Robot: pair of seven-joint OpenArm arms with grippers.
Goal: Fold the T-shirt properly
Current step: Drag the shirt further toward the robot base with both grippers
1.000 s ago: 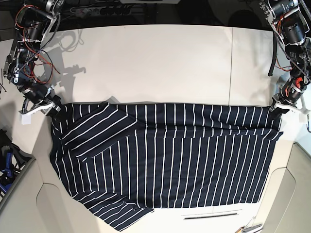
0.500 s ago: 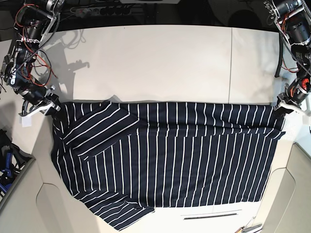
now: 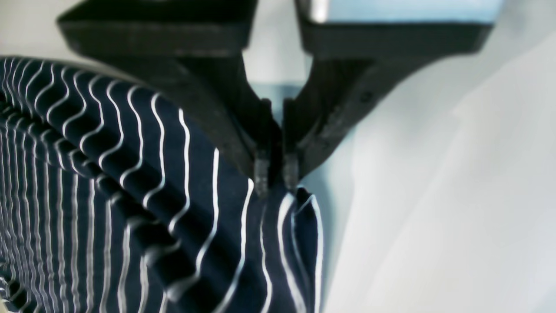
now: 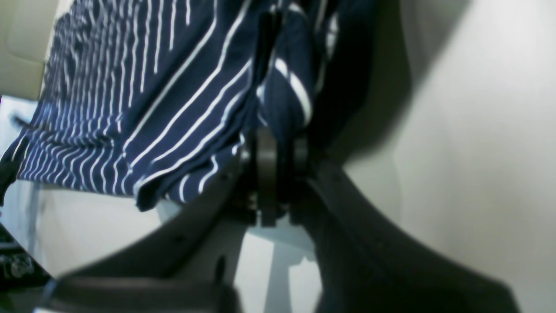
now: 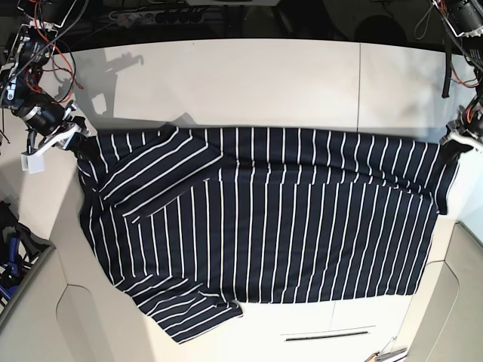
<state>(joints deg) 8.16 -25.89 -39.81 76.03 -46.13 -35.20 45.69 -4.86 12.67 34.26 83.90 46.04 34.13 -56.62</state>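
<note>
Spreading across the pale surface point(image 5: 249, 83), the T-shirt point(image 5: 264, 226) lies mostly flat with its stripes running away from the camera, one sleeve folded over near the base view's left and a lower corner trailing toward the front edge. The left end effector point(image 3: 276, 176) is closed tight on the shirt's far corner at the base view's right, and the right end effector point(image 4: 278, 174) is likewise pinched shut on a bunch of cloth at the opposite corner. The fabric looks light, thin and limp: it ripples and sags between the two grips, so it should drape rather than hold shape. Corners and hems seem the best places to hold; a thin pinch could slip if pulled hard.
</note>
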